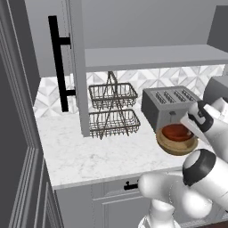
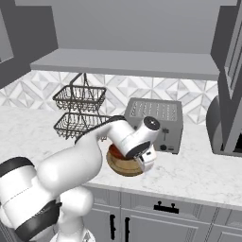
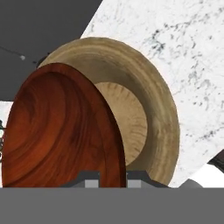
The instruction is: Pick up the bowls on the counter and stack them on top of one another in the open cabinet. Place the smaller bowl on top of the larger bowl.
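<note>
A: How is the gripper [image 3: 109, 177] seen?
B: In the hand view only its two dark fingertips [image 3: 89, 178] are shown at the bottom edge, drawn together on the rim of the small bowl [image 3: 61, 131], which is pinched between them. The rest of the hand is cut off there.

A: And from the base cameras?
B: In the right base view the fingers are hidden behind the white wrist, and the small bowl [image 2: 115, 152] is glimpsed only as a red sliver. In the left base view the small bowl [image 1: 177, 132] is seen beside the wrist, over the large bowl [image 1: 177, 145].

A: How are the bowls described?
B: The small bowl is glossy, dark reddish-brown, with swirling grain. The large bowl [image 3: 148, 118] is pale tan wood with a thick rim (partly covered by the small one). Whether the two are touching cannot be told.

A: Where are they placed?
B: At the front of the white marble counter [image 1: 89, 156], just before the toaster [image 1: 167, 104]. The wire basket rack [image 1: 111, 109] is stood to the left, beneath the grey cabinet shelf [image 1: 151, 57], beside the door with the black bar handle [image 1: 58, 62].
</note>
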